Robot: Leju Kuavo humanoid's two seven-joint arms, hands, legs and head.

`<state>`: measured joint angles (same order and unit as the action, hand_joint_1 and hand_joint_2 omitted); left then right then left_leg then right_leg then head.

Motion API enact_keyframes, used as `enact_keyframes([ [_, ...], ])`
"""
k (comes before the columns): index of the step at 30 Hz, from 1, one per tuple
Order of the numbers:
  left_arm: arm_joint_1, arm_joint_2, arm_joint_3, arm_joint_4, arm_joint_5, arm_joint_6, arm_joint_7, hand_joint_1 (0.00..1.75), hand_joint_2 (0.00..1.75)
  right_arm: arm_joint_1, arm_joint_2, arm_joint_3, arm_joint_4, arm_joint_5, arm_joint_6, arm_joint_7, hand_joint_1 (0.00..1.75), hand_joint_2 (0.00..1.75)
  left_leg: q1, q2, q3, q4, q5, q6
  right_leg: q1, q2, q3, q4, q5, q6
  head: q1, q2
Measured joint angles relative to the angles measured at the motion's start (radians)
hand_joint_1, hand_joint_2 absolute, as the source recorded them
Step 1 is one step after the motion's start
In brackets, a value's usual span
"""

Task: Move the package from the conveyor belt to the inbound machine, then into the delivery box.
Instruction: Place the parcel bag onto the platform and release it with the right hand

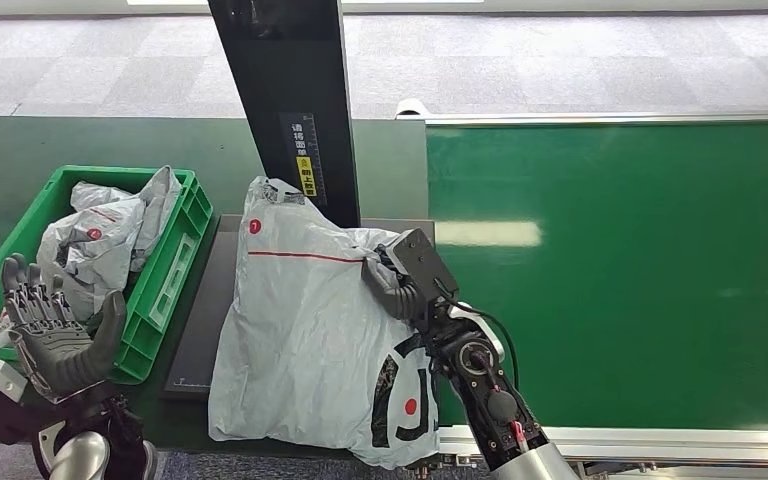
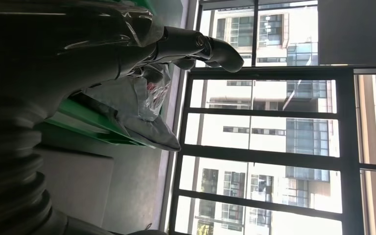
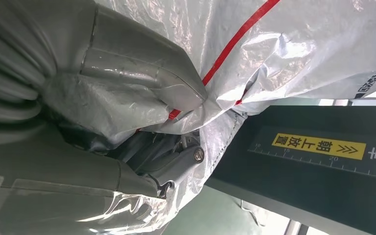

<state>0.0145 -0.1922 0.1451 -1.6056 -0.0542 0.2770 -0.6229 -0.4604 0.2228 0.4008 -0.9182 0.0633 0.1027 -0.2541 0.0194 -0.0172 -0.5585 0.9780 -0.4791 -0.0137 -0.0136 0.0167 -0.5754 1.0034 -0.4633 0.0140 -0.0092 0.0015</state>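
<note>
our right hand (image 1: 397, 285) is clamped on the grey package (image 1: 305, 330), its fingers (image 3: 127, 88) pinching the bag's edge; the package is held just over the dark inbound machine plate (image 1: 200, 320), just left of that hand. our left hand (image 1: 55, 330) is spread apart, holding nothing, beside the green delivery box (image 1: 175, 265).
</note>
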Motion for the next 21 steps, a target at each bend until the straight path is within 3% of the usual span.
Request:
enact_keyframes([
  [5, 0.000, -0.003, 0.001, 0.000, -0.001, 0.000, 0.000, 0.00, 1.75, 0.000, 0.000, -0.016, 0.000, -0.013, -0.037, -0.003, 1.75, 1.75, 0.000, 0.000, 0.000, 0.000, 0.000, 0.000, 0.000, 0.000, 0.000, 0.000, 0.000, 0.000, 0.000, 0.000],
  [6, 0.000, -0.003, 0.001, 0.000, -0.002, 0.000, -0.001, 0.00, 1.75, 0.000, 0.000, -0.021, 0.000, -0.022, -0.038, -0.006, 1.68, 1.75, 0.000, 0.000, 0.000, 0.000, 0.000, 0.000, 0.000, 0.000, 0.000, 0.000, 0.000, 0.000, 0.000, 0.000],
  [10, -0.001, -0.004, 0.001, 0.001, -0.003, 0.001, -0.004, 0.00, 1.75, 0.000, 0.000, -0.044, 0.000, -0.057, -0.029, -0.020, 0.00, 0.00, 0.000, 0.000, 0.000, 0.000, 0.000, 0.000, 0.000, 0.000, 0.000, 0.000, 0.000, 0.000, 0.000, 0.000],
  [21, 0.002, -0.004, 0.001, 0.001, -0.003, 0.014, -0.006, 0.00, 1.75, -0.003, 0.000, -0.062, 0.004, -0.060, -0.047, -0.010, 0.00, 0.00, 0.000, 0.000, 0.000, 0.000, 0.000, 0.000, 0.000, 0.000, 0.000, 0.000, 0.000, 0.000, 0.000, 0.000],
])
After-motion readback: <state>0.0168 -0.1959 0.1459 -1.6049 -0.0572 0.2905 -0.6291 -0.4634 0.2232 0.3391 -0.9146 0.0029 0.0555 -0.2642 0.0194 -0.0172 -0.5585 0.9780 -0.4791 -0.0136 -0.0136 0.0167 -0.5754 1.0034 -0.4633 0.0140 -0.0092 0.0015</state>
